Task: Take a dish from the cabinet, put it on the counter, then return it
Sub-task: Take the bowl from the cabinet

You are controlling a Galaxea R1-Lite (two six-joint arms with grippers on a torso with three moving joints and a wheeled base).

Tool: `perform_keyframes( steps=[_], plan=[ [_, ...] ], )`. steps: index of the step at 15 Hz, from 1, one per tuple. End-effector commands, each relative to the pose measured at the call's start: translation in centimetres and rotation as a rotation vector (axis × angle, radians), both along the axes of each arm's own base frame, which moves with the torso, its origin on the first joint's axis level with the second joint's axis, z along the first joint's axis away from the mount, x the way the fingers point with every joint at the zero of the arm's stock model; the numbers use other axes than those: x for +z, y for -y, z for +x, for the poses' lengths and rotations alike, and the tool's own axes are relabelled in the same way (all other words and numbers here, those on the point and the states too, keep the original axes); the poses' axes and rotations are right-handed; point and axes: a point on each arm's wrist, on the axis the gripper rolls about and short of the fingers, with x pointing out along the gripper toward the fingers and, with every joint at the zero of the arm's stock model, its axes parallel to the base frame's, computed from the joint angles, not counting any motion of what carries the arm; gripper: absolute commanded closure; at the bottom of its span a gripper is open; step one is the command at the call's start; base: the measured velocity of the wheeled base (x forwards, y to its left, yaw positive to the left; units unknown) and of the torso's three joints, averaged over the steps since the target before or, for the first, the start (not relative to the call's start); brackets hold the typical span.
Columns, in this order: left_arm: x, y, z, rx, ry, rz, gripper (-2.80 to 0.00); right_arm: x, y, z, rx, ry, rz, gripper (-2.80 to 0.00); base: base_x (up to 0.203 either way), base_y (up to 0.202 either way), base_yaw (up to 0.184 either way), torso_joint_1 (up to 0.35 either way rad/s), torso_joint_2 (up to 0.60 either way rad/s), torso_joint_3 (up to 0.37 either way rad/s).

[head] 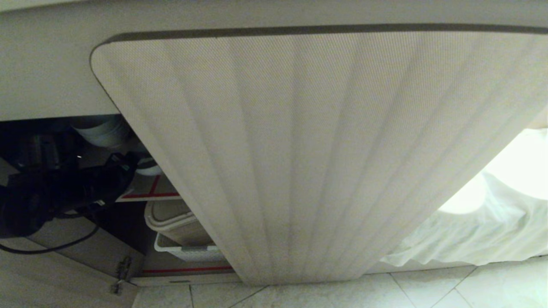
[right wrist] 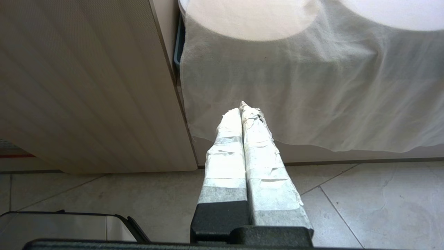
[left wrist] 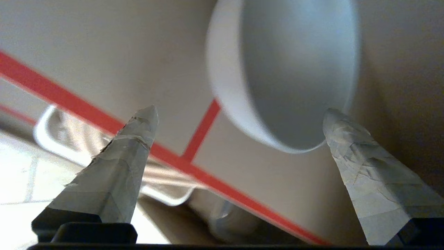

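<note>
So this looks like either the pick-up or the put-back step, can't tell which from here. The left gripper (left wrist: 239,114) is inside the cabinet (head: 299,149), fingers spread wide apart and holding nothing. The dish (left wrist: 284,69) is a plain white bowl sitting on the upper shelf (left wrist: 104,52), just past the fingertips; one tip looks right at its rim, though I can't say if it's touching. In the head view you can only glimpse it at the shelf's near edge, just right of the dark arm.

If it's the pick, the next move calls for sliding the fingers either side of the rim and closing gently, since glazed ceramic is slippery. If it's the return, the arm just needs to back straight out without clipping the bowl or the open door.

Count: one dish, one stack of bowls (head: 102,130) further back on the shelf, two bins (head: 180,233) on the shelf below, two strips of red tape (left wrist: 86,111) meeting near the bowl.

The right gripper (right wrist: 247,109) is parked low over the floor tiles (right wrist: 347,208), fingers pressed together, by a white cloth (right wrist: 312,86).
</note>
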Motion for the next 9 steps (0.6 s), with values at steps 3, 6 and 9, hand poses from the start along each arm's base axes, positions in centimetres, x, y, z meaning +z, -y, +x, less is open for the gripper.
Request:
perform_keyframes(
  steps=[3,6,9],
  plan=[
    [0.25,-0.11,0.62,-0.001,0.003,0.004,-2.8,0.0,0.0,0.0,0.0,0.0,0.0,0.0,0.0,0.0,0.0,0.0,0.0,0.0],
    [0.18,-0.18,0.94,0.009,0.002,0.009,-2.8,0.0,0.0,0.0,0.001,0.0,0.0,0.0,0.0,0.0,0.0,0.0,0.0,0.0],
    [-0.16,-0.21,1.1,0.013,-0.009,0.009,-2.8,0.0,0.0,0.0,0.0,0.0,0.0,0.0,0.0,0.0,0.0,0.0,0.0,0.0]
  ],
)
